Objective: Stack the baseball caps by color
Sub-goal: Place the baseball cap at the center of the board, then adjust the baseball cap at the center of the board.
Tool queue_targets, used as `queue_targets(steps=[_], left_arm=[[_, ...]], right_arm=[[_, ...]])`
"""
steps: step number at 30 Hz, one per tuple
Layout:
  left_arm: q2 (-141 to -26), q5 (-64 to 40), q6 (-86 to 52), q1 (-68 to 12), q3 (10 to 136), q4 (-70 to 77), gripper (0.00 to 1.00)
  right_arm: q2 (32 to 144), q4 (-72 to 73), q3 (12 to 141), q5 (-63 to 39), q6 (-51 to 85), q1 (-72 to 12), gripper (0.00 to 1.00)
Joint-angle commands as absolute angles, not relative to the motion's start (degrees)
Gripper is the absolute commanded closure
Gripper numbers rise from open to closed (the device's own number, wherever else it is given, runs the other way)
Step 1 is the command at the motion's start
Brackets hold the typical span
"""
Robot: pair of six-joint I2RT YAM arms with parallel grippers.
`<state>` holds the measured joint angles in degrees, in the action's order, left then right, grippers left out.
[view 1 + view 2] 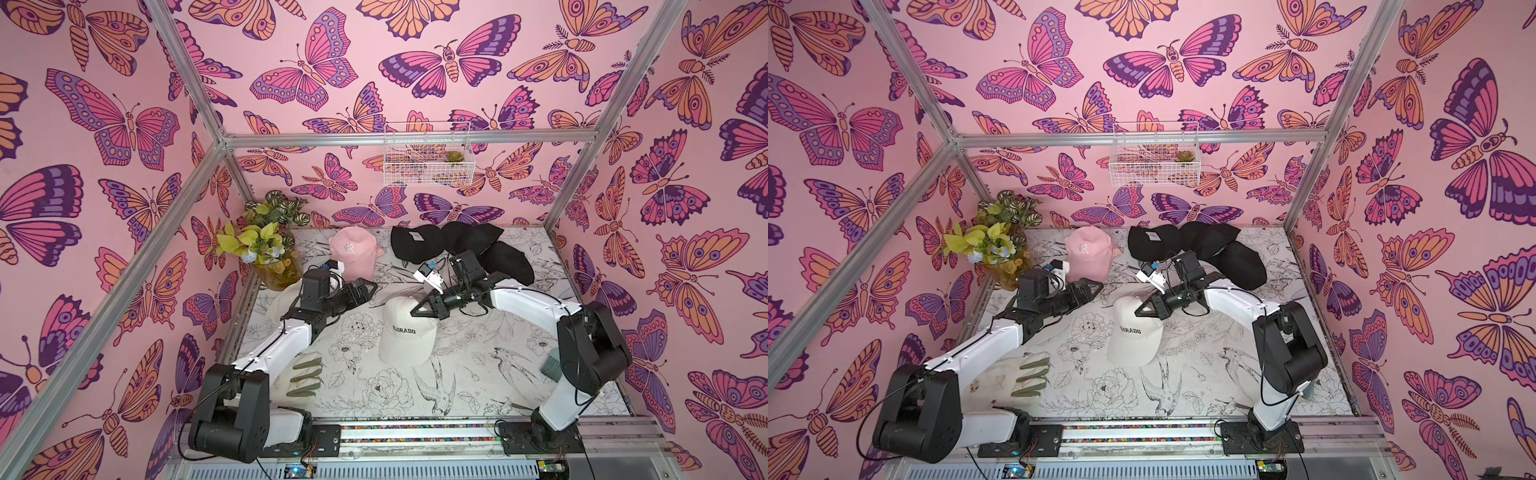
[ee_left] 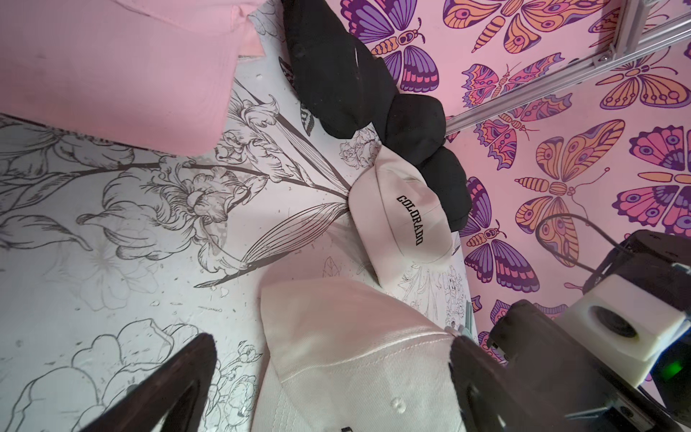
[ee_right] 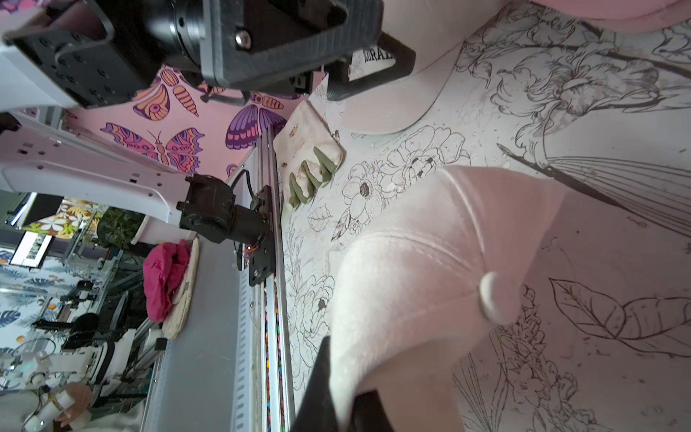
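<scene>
Right gripper (image 1: 415, 311): pinching the crown fabric of the cream cap (image 1: 409, 338).
Left gripper (image 1: 368, 291): spread wide, empty, just opposite.
Risk: the thin pinch may slip, dropping the cap below the fingertips.

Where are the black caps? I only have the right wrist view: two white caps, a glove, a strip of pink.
Observer: Three black caps sit bunched along the table's far side.
Operator: More white ones besides my held cap?
Observer: A third white cap lies beside the nearest black cap; only the left wrist view shows it clearly.
Operator: And the pink?
Observer: A pink cap with a white monogram, next to the plant.
</scene>
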<state>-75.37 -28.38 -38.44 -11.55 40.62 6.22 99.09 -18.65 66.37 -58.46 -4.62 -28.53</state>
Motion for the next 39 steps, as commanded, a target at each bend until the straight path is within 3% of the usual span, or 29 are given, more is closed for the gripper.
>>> queue_targets(steps=[1, 3, 6, 9, 10, 20, 28, 34, 39], left_arm=[[-73.49, -26.85, -36.85, -11.84, 38.62, 1.34, 0.00], [-70.61, -26.22, -36.31, -12.47, 38.02, -0.69, 0.00], [-69.55, -24.65, -35.60, -14.87, 37.62, -4.00, 0.00], [-68.77, -22.54, -34.26, -18.06, 37.45, -8.33, 0.00], [-68.38, -22.24, -33.94, -19.45, 36.84, -9.07, 0.00], [-65.16, -28.59, -30.05, -32.40, 29.60, -7.76, 0.00], [-67.94, -30.41, -35.01, -33.49, 23.33, -1.17, 0.00], [-71.24, -26.25, -36.17, -33.84, 21.94, -0.73, 0.00], [-72.34, -25.54, -36.06, -33.78, 22.37, -1.04, 0.00]], right_arm=[[101.41, -27.99, 67.55, -56.05, -12.23, -28.06, 0.71], [102.37, -32.81, 69.19, -53.26, -14.07, -27.22, 0.54], [102.26, -34.48, 71.06, -44.21, -11.52, -26.81, 0.37], [101.69, -33.34, 71.63, -42.19, -9.66, -26.77, 0.14], [101.75, -32.83, 71.95, -42.21, -8.64, -26.80, 0.00], [107.65, -32.37, 77.28, -42.49, 0.66, -27.52, 0.01], [109.71, -37.06, 78.47, -42.42, 1.74, -30.40, 0.01], [111.89, -34.34, 79.36, -55.79, 3.92, -31.38, 0.02], [110.50, -33.88, 79.47, -58.79, 2.33, -32.86, 0.06]])
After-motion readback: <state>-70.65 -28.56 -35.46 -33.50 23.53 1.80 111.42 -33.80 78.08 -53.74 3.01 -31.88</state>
